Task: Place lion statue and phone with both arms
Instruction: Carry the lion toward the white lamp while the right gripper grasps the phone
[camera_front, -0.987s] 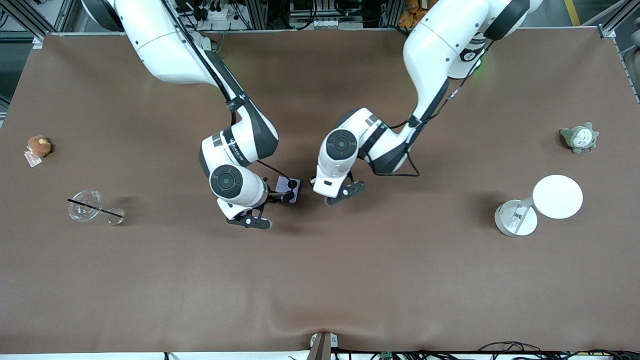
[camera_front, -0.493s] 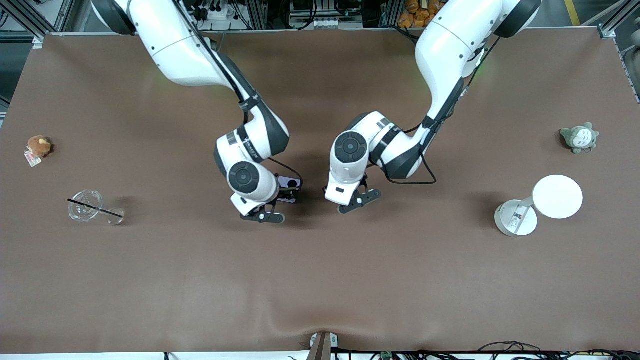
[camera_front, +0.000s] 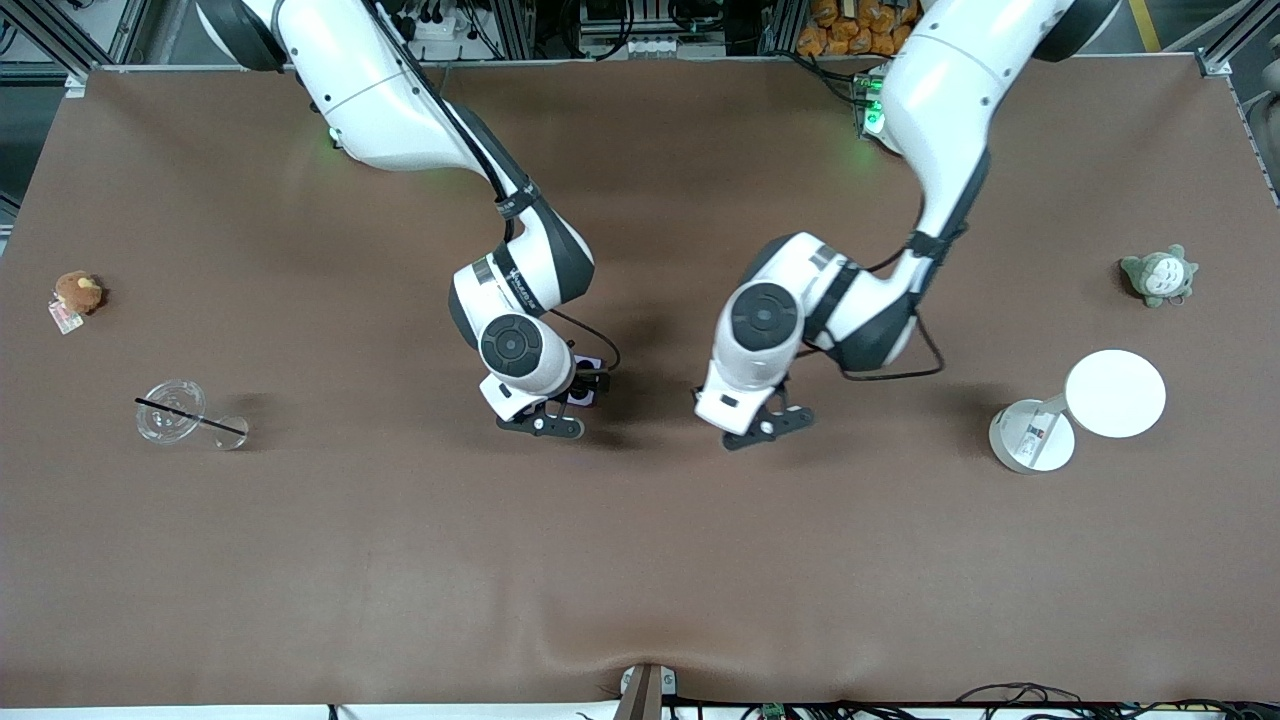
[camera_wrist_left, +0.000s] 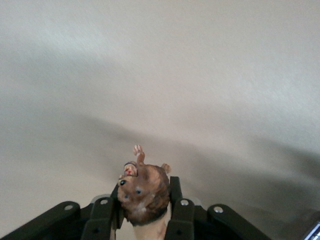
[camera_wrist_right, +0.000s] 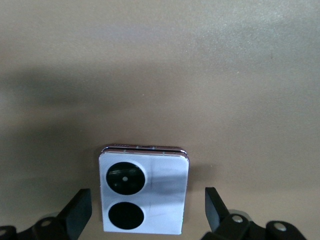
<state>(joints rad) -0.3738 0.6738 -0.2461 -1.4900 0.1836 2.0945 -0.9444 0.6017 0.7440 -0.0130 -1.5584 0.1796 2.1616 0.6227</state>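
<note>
The phone (camera_wrist_right: 145, 197), pale lavender with two black camera circles, lies flat on the brown table. My right gripper (camera_wrist_right: 146, 210) is open around it, one black finger on each side, both apart from its edges. In the front view the right gripper (camera_front: 560, 405) covers most of the phone (camera_front: 588, 396). My left gripper (camera_wrist_left: 145, 200) is shut on the lion statue (camera_wrist_left: 145, 192), a small reddish-brown figurine whose head and raised paw stick out past the fingers. The left gripper (camera_front: 765, 425) hangs over the table's middle, beside the right hand; the lion is hidden under the hand there.
A round brown plush (camera_front: 78, 292) with a tag and a tipped clear cup (camera_front: 175, 412) with a black straw lie toward the right arm's end. A grey-green plush (camera_front: 1158, 275) and a white round-topped stand (camera_front: 1115, 393) are at the left arm's end.
Both hands have shifted toward the left arm's end of the table. The right gripper has come over the phone and hides more of it. The left gripper has carried the lion away from the phone.
</note>
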